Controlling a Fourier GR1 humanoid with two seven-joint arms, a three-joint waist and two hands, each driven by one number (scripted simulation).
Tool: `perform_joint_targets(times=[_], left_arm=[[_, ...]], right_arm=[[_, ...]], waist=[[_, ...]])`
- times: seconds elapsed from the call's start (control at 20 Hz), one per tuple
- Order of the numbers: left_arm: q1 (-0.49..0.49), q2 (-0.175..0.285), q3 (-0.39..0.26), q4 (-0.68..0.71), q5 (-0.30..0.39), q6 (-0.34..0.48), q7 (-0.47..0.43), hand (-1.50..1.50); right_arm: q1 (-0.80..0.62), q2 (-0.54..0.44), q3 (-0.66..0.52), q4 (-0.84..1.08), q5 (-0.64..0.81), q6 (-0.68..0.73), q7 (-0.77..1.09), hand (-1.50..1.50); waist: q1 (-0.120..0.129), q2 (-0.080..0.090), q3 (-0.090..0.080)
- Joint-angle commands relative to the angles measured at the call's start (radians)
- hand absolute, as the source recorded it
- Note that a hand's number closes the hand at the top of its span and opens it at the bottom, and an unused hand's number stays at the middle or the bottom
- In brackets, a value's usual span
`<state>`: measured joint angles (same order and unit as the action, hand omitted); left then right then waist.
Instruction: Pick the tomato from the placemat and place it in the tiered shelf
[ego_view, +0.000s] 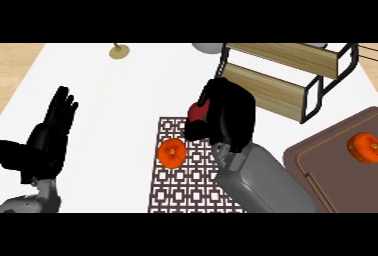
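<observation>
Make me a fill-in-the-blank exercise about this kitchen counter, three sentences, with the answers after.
1. The right hand is curled round a red ____.
2. An orange fruit lies on the patterned ____.
3. The left hand rests ____, fingers up, at the view's left.

Missing words: tomato; placemat; open.

The right hand (229, 117) curls its fingers round the tomato (198, 112), and its grey forearm (262, 185) slants up from the lower edge. The left hand (50, 135) rests open at the left, fingers straight and pointing up.
</observation>
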<state>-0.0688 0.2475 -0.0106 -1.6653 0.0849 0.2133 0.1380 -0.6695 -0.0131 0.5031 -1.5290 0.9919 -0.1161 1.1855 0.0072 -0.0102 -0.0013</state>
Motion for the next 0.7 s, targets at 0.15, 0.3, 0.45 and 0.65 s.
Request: perform_joint_targets(times=[0.15, 0.3, 0.45, 0.65], left_arm=[[-0.001, -0.018, 0.002, 0.027, -0.008, 0.013, -0.003, 0.0], [0.016, -0.028, -0.01, -0.007, -0.012, 0.019, 0.002, 0.0], [0.001, -0.017, -0.007, -0.025, -0.027, 0.026, 0.025, 0.0], [-0.001, -0.006, 0.027, -0.009, 0.017, -0.013, 0.005, 0.0]], right_arm=[[-0.137, 0.012, -0.116, -0.069, 0.199, 0.057, 0.287, 1.5], [-0.153, 0.013, -0.163, -0.12, 0.231, 0.148, 0.301, 1.5], [-0.122, 0.013, -0.185, -0.149, 0.259, 0.139, 0.286, 1.5], [-0.156, 0.013, -0.24, -0.089, 0.301, 0.119, 0.268, 1.5]], waist=[[-0.021, 0.001, -0.001], [-0.021, -0.004, 0.0], [-0.015, 0.001, 0.001], [-0.001, 0.007, 0.0]])
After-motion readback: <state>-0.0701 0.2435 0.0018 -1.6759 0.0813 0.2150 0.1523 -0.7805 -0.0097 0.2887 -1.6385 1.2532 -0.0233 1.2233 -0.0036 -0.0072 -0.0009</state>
